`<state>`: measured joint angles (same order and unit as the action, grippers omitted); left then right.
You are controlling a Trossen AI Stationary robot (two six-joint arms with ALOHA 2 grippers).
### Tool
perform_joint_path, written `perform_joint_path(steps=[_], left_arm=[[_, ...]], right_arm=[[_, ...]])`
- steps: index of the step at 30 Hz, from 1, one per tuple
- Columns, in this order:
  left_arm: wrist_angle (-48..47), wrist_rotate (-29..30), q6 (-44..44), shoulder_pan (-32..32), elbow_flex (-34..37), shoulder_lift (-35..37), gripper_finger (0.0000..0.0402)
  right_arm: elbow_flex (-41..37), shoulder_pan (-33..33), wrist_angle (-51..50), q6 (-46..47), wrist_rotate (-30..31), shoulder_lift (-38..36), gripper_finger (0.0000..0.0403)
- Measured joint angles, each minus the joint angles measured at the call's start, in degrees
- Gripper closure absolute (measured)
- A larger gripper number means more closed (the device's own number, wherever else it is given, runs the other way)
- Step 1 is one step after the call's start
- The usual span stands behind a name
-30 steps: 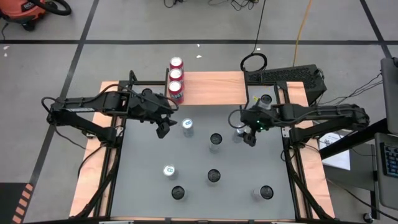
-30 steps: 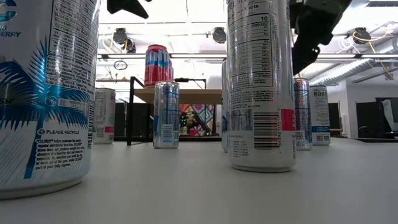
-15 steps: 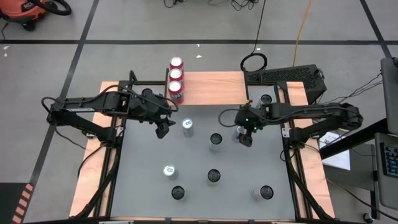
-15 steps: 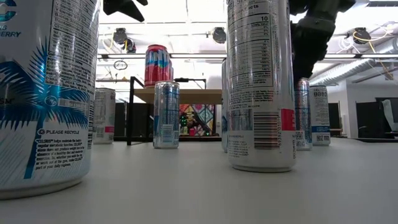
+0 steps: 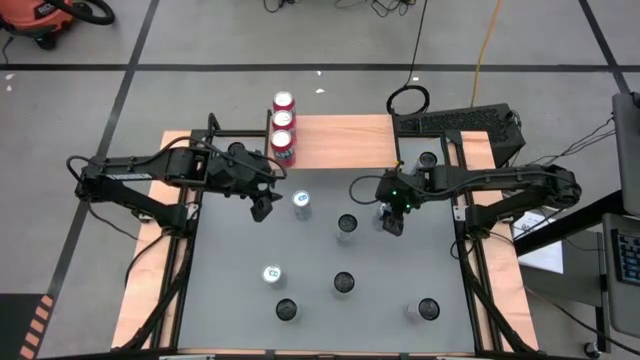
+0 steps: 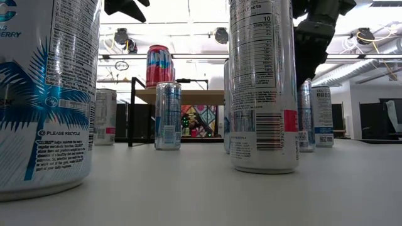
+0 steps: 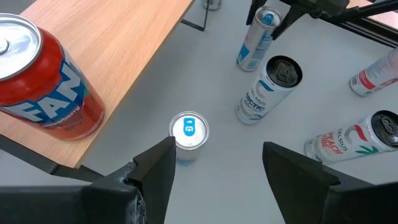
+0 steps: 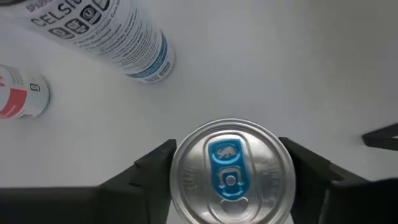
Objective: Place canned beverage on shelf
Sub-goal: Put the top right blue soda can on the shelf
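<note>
Red cans [image 5: 283,124] on shelf [image 5: 340,140]: three

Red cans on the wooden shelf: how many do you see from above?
3, in one row at the left end of the shelf in the high view: the far can, the middle can and the near can. None looks hidden.

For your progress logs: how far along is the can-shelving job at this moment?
Done: three red cans stand on the shelf. In hand: the right gripper is closing on a blue-tabbed can, its fingers against both sides. The left gripper hangs open beside another can. Left: seven cans remain on the table.
</note>
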<state>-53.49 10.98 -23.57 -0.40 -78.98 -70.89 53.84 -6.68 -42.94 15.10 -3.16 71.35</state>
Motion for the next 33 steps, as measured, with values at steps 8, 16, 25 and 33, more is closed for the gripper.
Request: perform_joint_path(steps=[8,16,25,33], left_arm=[[0.0,0.7,0.0,0.0,0.0,-0.1,0.0162],[0.0,1.9,0.0,0.0,0.0,-0.3,0.0162],[0.0,4.3,-1.9,0.0,0.0,-0.3,0.0162],[0.1,5.8,-6.1,0.1,0.0,-0.3,0.0162]], right_arm=[[0.0,0.0,2.3,3.7,-0.2,0.1,0.0202],[5.7,0.0,-0.4,7.4,-1.8,0.1,0.0206],[14.8,0.0,-6.9,7.2,-1.1,0.0,0.0205],[20.3,0.0,-7.2,8.8,-1.3,0.0,0.0205]])
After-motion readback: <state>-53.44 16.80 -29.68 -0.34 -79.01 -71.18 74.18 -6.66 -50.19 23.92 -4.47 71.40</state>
